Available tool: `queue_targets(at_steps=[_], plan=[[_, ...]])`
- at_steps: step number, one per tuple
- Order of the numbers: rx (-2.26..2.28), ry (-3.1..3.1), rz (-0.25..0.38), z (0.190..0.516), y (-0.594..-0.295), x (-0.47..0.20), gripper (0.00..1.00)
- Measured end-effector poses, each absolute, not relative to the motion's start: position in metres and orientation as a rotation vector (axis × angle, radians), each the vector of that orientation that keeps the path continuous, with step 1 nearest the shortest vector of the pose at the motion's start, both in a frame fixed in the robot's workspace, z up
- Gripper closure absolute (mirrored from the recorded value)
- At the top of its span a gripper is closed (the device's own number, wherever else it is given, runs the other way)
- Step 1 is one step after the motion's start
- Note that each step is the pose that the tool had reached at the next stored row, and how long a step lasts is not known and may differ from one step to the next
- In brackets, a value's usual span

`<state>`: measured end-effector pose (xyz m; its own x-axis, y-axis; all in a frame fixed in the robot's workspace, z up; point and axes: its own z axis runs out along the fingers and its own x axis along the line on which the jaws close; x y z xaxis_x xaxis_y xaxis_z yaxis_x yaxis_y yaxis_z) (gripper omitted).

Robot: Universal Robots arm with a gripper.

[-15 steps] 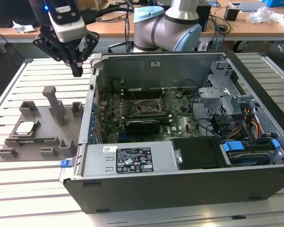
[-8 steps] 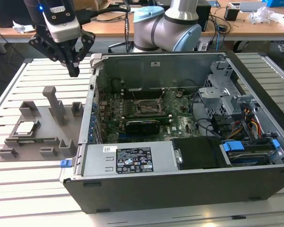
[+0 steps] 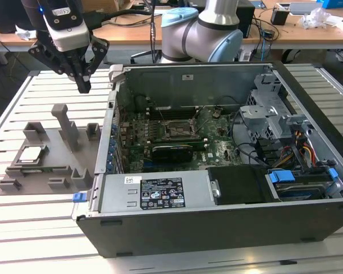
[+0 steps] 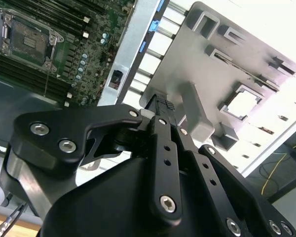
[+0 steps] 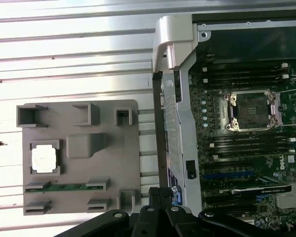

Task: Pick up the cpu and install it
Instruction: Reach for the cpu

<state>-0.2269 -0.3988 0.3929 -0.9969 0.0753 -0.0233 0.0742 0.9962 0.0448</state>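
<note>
The cpu (image 3: 31, 154) is a small pale silver square lying flat in a recess of a grey holder plate (image 3: 57, 157) at the exterior view's left. It appears bright in both wrist views (image 5: 43, 159) (image 4: 244, 103). My gripper (image 3: 83, 85) hangs well above the holder's far edge, beside the computer case, with its black fingers shut on nothing (image 4: 160, 106) (image 5: 158, 193). The dark socket frame (image 3: 177, 128) sits on the motherboard inside the case, with its centre bare (image 5: 251, 111) (image 4: 27, 42).
The open computer case (image 3: 160, 228) lies on a slatted white table (image 3: 23, 240). Its raised side wall (image 5: 170, 98) stands between holder and motherboard. A grey post (image 3: 68, 125) rises from the holder. A green-edged card (image 5: 64, 186) rests in a holder slot. Cables and a drive cage (image 3: 263, 114) fill the case's right.
</note>
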Motion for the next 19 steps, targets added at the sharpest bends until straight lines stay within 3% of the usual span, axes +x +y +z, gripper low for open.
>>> queue_targets(at_steps=[19], plan=[[0.117,3.114,0.068,0.393,-0.399,-0.249,0.89]])
